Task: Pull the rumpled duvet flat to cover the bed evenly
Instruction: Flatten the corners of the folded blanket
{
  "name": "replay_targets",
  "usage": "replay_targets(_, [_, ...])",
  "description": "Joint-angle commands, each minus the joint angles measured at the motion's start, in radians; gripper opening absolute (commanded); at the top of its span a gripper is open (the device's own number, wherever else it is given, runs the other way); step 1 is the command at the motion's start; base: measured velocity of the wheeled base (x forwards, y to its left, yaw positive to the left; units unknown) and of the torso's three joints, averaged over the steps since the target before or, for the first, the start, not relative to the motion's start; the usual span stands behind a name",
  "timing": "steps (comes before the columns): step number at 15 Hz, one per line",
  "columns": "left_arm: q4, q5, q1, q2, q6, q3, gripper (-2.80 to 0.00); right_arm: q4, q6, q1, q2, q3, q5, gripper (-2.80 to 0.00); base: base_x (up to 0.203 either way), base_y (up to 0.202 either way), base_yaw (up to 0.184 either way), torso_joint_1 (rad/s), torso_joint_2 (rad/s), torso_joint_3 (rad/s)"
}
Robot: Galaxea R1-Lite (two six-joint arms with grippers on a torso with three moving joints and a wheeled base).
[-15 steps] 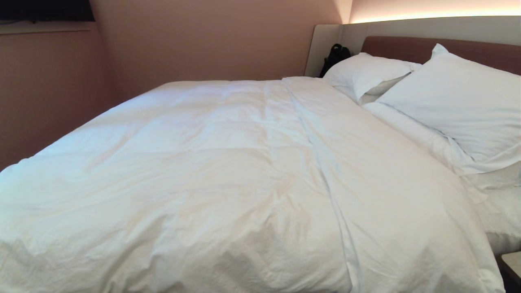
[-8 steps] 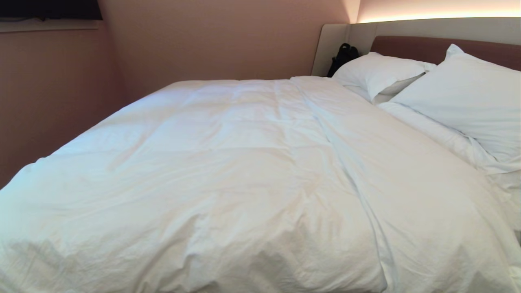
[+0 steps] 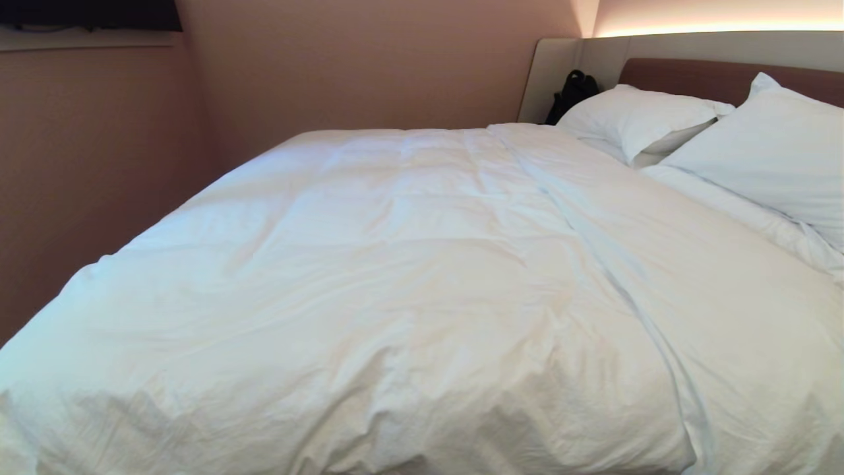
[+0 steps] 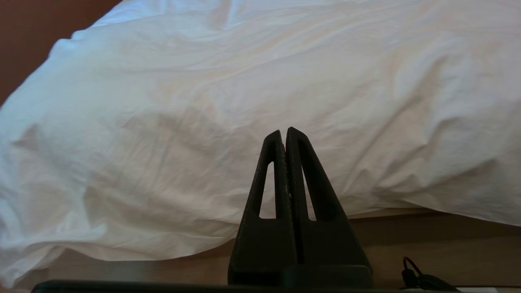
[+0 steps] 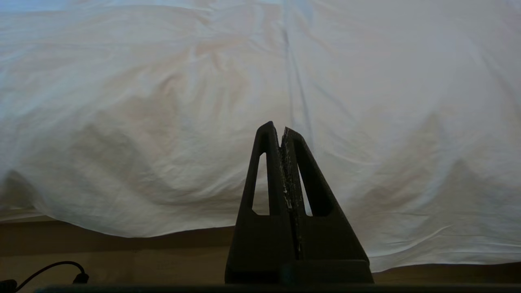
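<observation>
**Both hands closed in front of the bed, duvet spread across it**

The left hand (image 4: 285, 132) has its two black fingers pressed together with nothing between them. It points at the near side of the duvet (image 4: 228, 93) and is apart from the cloth. The right hand (image 5: 279, 128) is the same: fingers pressed together, empty, aimed at the hanging edge of the duvet (image 5: 163, 101) without touching it. Neither hand shows in the head view.

In both wrist views the duvet's near edge droops over the side of the bed in soft bulges, and a strip of brown floor (image 4: 427, 244) shows under it. A thin black cable (image 5: 49, 270) lies on the floor near the right hand.

From the head view the duvet (image 3: 395, 284) covers most of the bed (image 3: 732, 49), reaching its left edge and spilling over the near edge. It is puffy and lightly creased, with one long fold (image 3: 593, 257) running from the near right side up toward the far wall. At the head end two white pillows (image 3: 643, 115) lean by the brown headboard (image 3: 686, 71), just beyond the duvet's top edge. A small black bag (image 3: 572, 92) sits in the far corner beside the pillows, against the beige surround. A pinkish wall (image 3: 369, 59) runs along the bed's far side.
</observation>
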Motion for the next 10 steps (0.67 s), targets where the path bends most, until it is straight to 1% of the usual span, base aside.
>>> replay_targets(1, [0.0,0.0,0.0,0.0,-0.002,0.0,-2.8,0.0,0.0,0.0,0.0,0.0,0.001,-2.8,0.0,0.196,0.002,0.001,0.0,0.005])
replay_targets(10, [0.0,-0.001,0.0,0.0,-0.004,0.0,-2.8,0.0,0.001,0.0,0.0,0.0,0.0,-2.8,0.0,0.196,0.001,0.001,0.0,0.002])
